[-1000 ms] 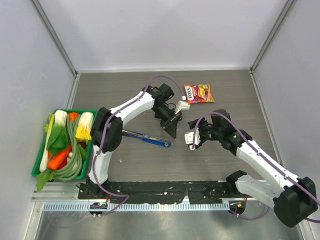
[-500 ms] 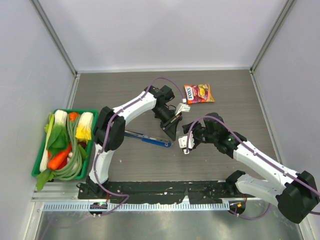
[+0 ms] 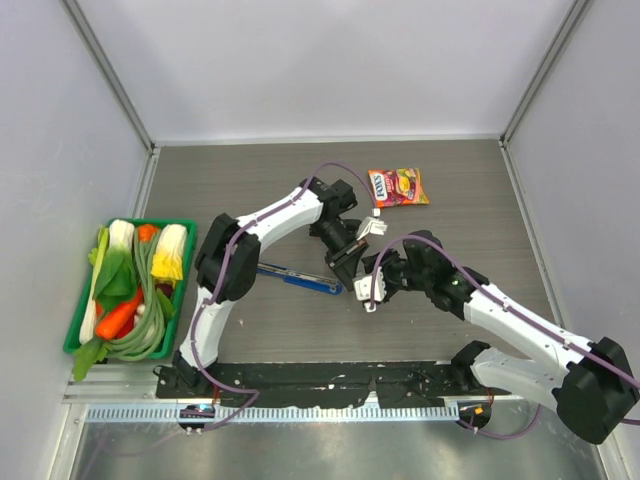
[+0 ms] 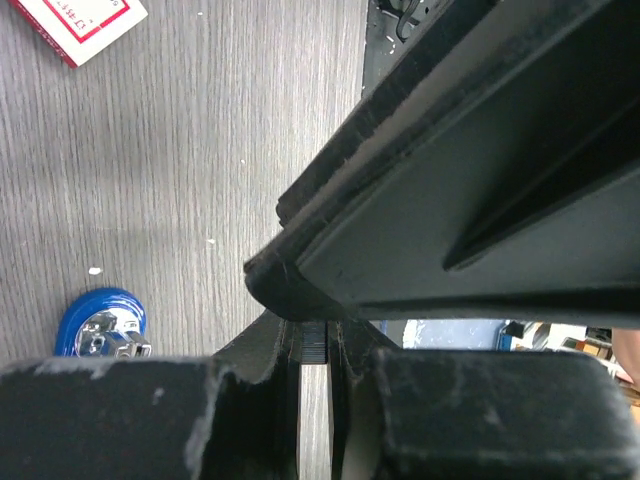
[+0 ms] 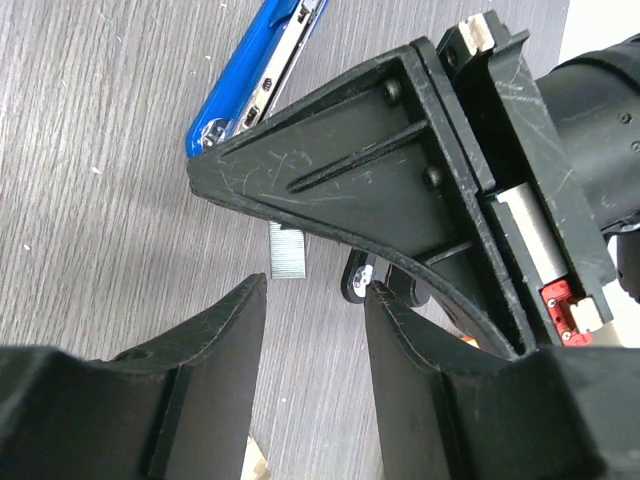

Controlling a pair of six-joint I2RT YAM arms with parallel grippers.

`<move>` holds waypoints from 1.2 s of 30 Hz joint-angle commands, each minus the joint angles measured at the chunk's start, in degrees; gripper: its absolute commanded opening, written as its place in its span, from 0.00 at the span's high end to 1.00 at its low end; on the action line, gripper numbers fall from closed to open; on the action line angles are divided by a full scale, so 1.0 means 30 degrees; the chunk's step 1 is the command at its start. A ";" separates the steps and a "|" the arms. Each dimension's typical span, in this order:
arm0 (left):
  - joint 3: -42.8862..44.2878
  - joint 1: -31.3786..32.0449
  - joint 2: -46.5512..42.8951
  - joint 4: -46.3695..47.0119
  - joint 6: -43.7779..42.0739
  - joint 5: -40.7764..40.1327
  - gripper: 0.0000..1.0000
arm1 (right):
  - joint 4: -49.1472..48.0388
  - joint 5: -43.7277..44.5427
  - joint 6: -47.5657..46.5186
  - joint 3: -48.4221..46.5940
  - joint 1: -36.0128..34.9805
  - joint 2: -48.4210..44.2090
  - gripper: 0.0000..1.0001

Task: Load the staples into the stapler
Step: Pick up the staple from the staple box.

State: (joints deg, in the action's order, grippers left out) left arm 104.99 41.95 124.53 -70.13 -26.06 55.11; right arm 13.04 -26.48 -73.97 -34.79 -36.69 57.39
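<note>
My left gripper (image 3: 347, 266) is closed on a short grey strip of staples. It seems to be meant for the blue stapler. The strip is held up off the table, partly hidden by the left gripper's black finger (image 5: 400, 150). My right gripper (image 3: 364, 293) is open and empty, its tips (image 5: 315, 290) just short of the strip and close to the left gripper. A corner of the white-and-red staple box (image 4: 80, 25) shows in the left wrist view.
A blue-and-metal stapler (image 3: 296, 278) lies left of the grippers and also shows in the right wrist view (image 5: 255, 80). An orange snack bag (image 3: 397, 186) lies at the back. A green tray (image 3: 72, 330) of toy vegetables stands at the left edge.
My right gripper has moved left, up to the left gripper. My left gripper has shifted a little nearer and to the right.
</note>
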 commanded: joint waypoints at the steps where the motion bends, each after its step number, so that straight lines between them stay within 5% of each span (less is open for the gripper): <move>1: 0.1009 0.0048 0.0208 -0.0530 -0.0306 0.0409 0.97 | -0.0773 -0.0430 0.0166 -0.0006 -0.0309 0.0119 0.53; 24: 0.1332 0.0048 0.0531 -0.1087 -0.0833 0.0701 0.97 | -0.1562 0.0184 -0.0214 0.0813 -0.0632 0.0178 0.68; 36: 0.1536 0.0048 0.0765 -0.1556 -0.1214 0.1053 0.96 | -0.2265 0.0154 0.0048 0.1048 -0.0837 0.0295 0.67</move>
State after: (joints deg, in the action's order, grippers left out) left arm 107.18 42.09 126.41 -73.12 -28.16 55.72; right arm 9.93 -26.37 -74.61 -32.08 -38.68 57.95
